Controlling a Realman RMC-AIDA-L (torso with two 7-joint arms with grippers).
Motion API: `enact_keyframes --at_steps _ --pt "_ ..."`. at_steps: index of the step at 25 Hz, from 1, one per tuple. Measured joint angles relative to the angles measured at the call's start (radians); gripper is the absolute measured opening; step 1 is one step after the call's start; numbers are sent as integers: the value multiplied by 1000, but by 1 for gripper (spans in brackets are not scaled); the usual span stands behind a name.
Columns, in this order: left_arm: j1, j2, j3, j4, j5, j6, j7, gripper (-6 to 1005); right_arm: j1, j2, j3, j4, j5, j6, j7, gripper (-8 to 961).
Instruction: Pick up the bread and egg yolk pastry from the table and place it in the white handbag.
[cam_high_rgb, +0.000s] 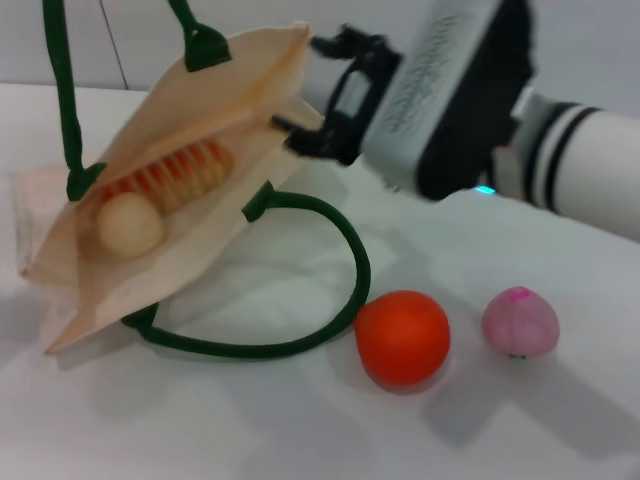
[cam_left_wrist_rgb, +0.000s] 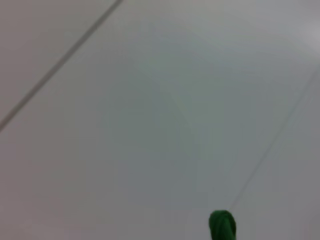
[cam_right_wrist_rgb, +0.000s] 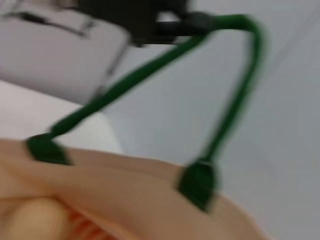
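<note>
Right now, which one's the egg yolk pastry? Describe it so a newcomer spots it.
Find the white handbag lying open on the table's left side, green rope handles. Inside its mouth, the egg yolk pastry sits beside the striped bread: a small, smooth, pale cream ball, not ridged or elongated.

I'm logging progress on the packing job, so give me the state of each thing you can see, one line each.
white handbag: mouth held open, one green handle lifted, the other lying on the table.
bread: inside the bag.
egg yolk pastry: inside the bag, beside the bread.
right gripper: open, empty, at the bag's rim.
left gripper: holding the raised handle up.
orange fruit: on the table.
pink ball: on the table.
</note>
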Motion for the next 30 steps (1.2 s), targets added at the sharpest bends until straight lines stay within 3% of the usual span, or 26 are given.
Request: enact_keyframes --at_steps 5,12,18,22,26,30 --pt "8 -15 0 -4 7 146 56 122 -64 0 58 51 71 180 12 848" --pt "2 -68 0 -17 1 336 279 122 -84 -3 46 234 269 546 20 842" --pt "-19 -144 -10 -28 -44 487 596 122 -74 -6 -20 439 322 888 281 839" --pt "-20 -201 -49 -50 -151 504 890 221 -54 -7 -40 592 266 1026 526 837" --pt "-28 -203 -61 -179 -286 456 1162 319 -28 -7 -46 678 252 1053 589 835" --pt "-31 -207 -61 -232 -365 413 1260 489 -26 -1 -67 725 304 1154 590 833"
